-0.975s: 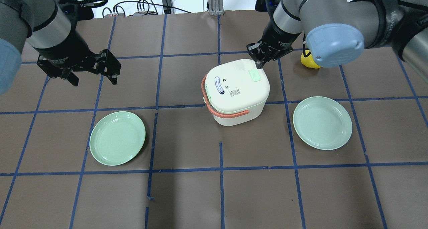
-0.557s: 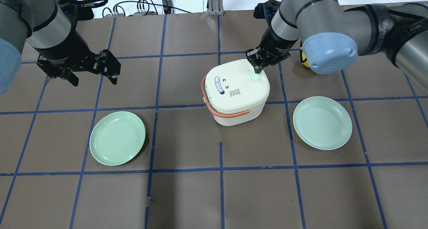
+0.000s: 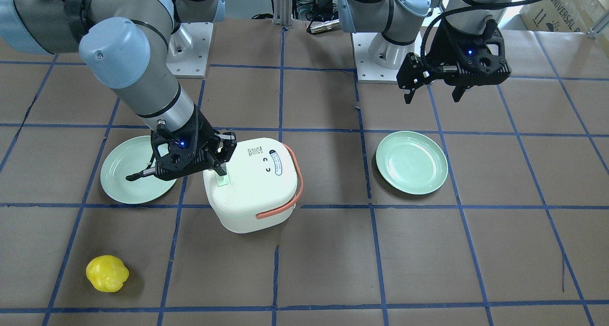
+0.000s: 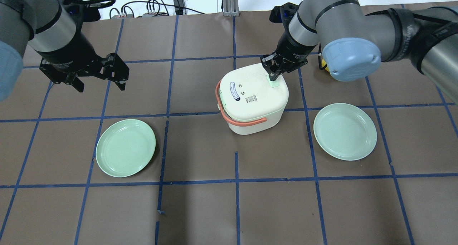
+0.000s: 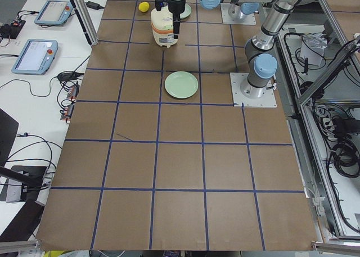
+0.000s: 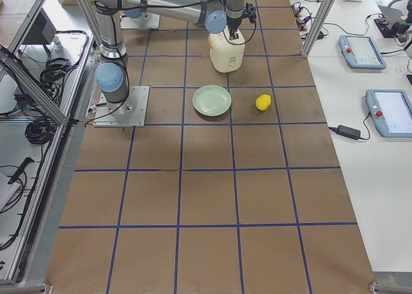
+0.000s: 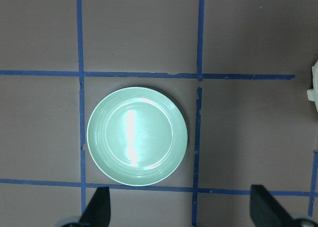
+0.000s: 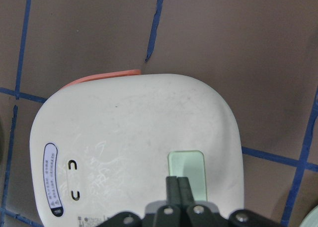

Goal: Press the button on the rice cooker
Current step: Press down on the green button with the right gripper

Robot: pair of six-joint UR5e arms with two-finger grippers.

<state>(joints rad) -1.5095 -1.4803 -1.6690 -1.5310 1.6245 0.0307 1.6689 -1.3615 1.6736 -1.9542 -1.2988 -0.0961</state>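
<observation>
Right hand clenched, tips on green button atop rice cooker. Push straight down, centred, without sliding rice cooker. Left hand spread, well apart from rice cooker.

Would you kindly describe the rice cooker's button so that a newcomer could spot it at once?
Start at the white rice cooker with the orange handle. On its lid, opposite the oval label, lies the button: a small pale-green rectangle, the lid's only green patch, under the shut fingers of the right gripper.
</observation>
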